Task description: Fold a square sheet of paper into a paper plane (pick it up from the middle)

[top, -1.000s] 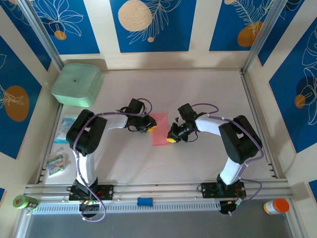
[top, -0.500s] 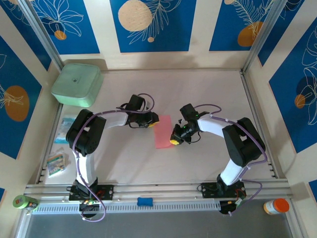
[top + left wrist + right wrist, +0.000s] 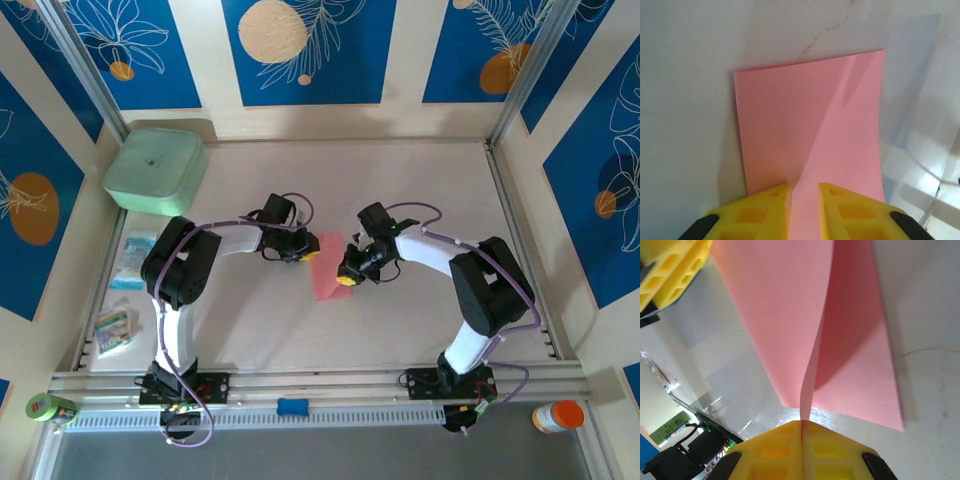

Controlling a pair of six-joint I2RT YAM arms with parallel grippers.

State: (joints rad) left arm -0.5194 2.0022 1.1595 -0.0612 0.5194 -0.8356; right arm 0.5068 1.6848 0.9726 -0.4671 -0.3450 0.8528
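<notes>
The square sheet of paper (image 3: 326, 266) is pink and lies mid-table between both arms, with a diagonal crease across it (image 3: 805, 115). My right gripper (image 3: 346, 278) is shut on the sheet's near edge (image 3: 802, 422), so one flap (image 3: 780, 305) stands up off the table. My left gripper (image 3: 308, 255) is at the sheet's opposite side. Its yellow fingertips (image 3: 775, 197) rest on the paper a narrow gap apart (image 3: 805, 187), with pink paper showing between them. The left fingers (image 3: 670, 265) also appear at the top left of the right wrist view.
A mint-green box (image 3: 155, 170) sits at the back left. Small printed packets (image 3: 128, 262) (image 3: 113, 330) lie along the left wall. A metal rail (image 3: 330, 385) runs along the near edge, with a blue piece (image 3: 292, 406) below it.
The left gripper is still at the sheet's edge. The sheet looks narrower from above, with its right side lifted by the right gripper.
</notes>
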